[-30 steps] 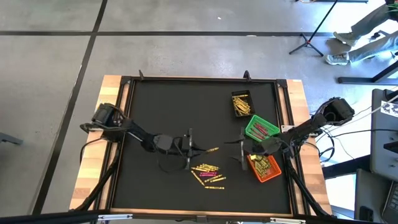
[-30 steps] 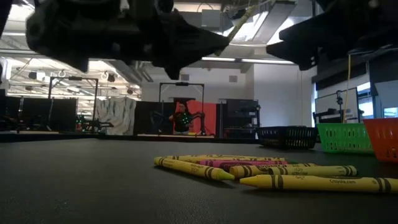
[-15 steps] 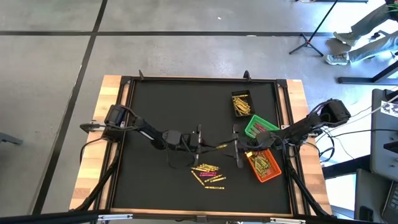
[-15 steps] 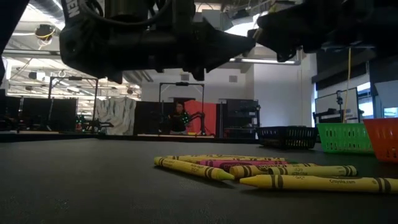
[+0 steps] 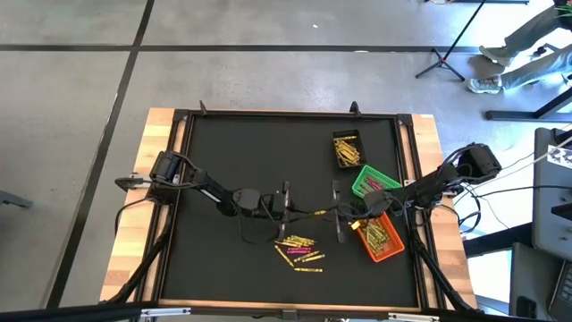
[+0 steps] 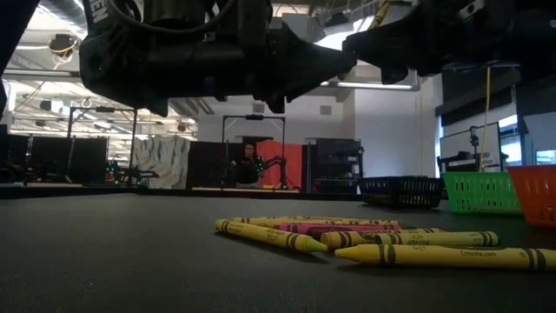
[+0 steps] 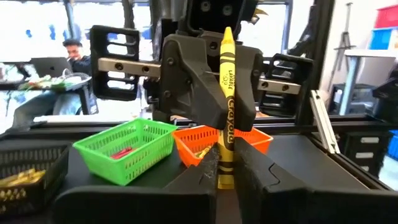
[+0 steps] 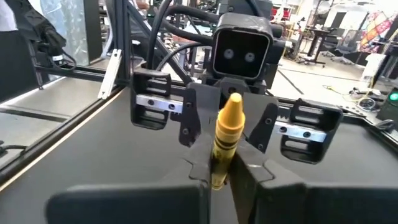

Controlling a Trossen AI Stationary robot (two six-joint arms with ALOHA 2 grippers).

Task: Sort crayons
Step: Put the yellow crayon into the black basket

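Here, above the middle of the black table [image 5: 223, 152], the left gripper [image 5: 290, 211] and right gripper [image 5: 332, 214] meet tip to tip, each closed on one end of a yellow crayon [image 5: 315, 213] stretched between them. More crayons [image 5: 299, 250] lie loose just below it.

You have three bins [image 5: 367, 185]: one black, one green, one orange. Two hands [image 5: 315, 213] share one yellow crayon [image 5: 314, 213].
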